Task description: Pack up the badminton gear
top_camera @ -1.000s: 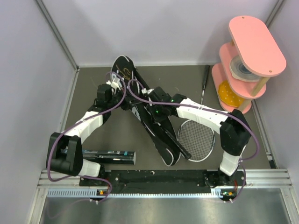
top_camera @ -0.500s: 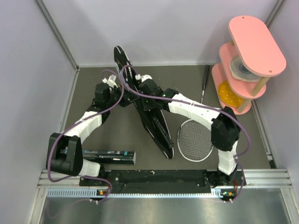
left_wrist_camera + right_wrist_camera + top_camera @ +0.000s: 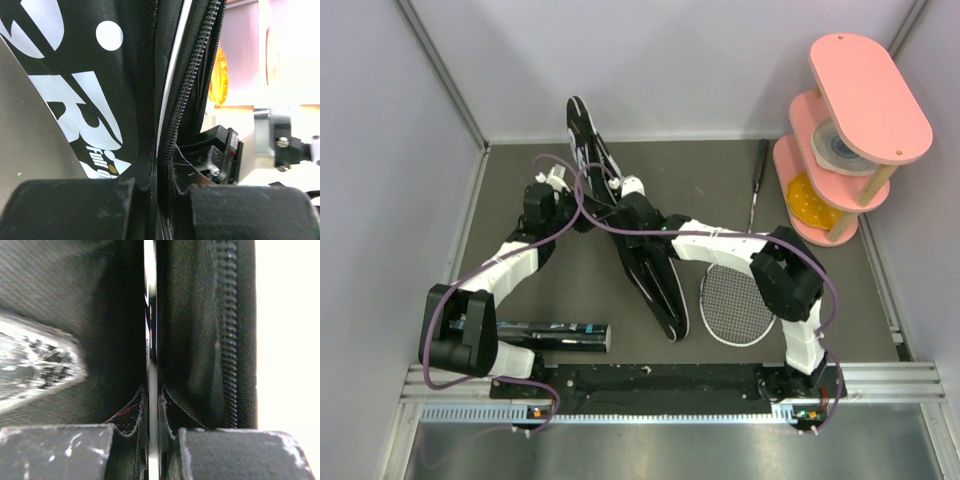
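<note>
Putting a racket into the black SPORT bag (image 3: 660, 290) seems to be the whole idea here. The left gripper (image 3: 161, 182) is clamped on the fabric right by the zipper, and the right gripper (image 3: 153, 425) is pinched tight on the shaft of a racket in the bag, I'd guess to finish loading it. The bag runs diagonally across mid-table. One racket (image 3: 738, 303) lies flat just right of it, and the shuttle tube (image 3: 552, 335) sits by the left arm's base, neither packed yet.

Tube (image 3: 552, 334) left of bag (image 3: 650, 275) (racket (image 3: 738, 303) right).
</note>
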{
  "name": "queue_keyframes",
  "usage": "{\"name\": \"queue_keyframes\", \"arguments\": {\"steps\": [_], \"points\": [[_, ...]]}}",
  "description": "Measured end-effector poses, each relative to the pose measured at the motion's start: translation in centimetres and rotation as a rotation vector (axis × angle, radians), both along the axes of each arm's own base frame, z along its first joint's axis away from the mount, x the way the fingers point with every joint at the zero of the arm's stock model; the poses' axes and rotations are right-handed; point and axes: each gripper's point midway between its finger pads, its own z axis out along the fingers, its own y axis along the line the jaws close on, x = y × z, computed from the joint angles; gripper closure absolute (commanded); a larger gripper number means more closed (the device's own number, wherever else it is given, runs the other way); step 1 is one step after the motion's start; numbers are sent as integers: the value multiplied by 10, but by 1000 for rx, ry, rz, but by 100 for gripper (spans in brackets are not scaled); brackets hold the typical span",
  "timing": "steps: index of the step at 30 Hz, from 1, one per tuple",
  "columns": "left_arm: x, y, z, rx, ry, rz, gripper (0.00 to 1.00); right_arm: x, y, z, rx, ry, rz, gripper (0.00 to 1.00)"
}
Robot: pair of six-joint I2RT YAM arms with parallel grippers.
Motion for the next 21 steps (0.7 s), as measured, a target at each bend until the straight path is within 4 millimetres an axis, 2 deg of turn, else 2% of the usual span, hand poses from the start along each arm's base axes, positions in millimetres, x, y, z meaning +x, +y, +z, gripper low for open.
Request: {"name": "queue_keyframes", "arguments": {"steps": [4,7,8,10,11,12,15,17,21], "points": [[-1,-1,0,-8,1,-4,100,5,-5,-14,3,-55,-41,100],[-2,-2,2,-15,-1,-11,100,7,-4,-20,1,-76,-59,87],[-2,-2,2,-17,-3,-13,100,7,-4,-22,-3,-76,-65,77],[-3,-4,2,-17,-1,-22,100,8,-5,-22,-5,-74,-76,64],[-4,-3,0,-14,7,-23,100,9,-7,-20,-15,-69,-83,50],[-5,-3,-3,-9,17,-22,100,10,-8,-16,-22,-67,-86,42],[-8,2,-11,5,59,-6,100,9,-12,-3,-42,-43,-62,28],[-13,0,-12,6,77,-16,100,1,-17,8,-47,-23,-29,26],[-19,-2,-10,3,87,-30,100,-31,-32,50,-22,-9,79,25]]}}
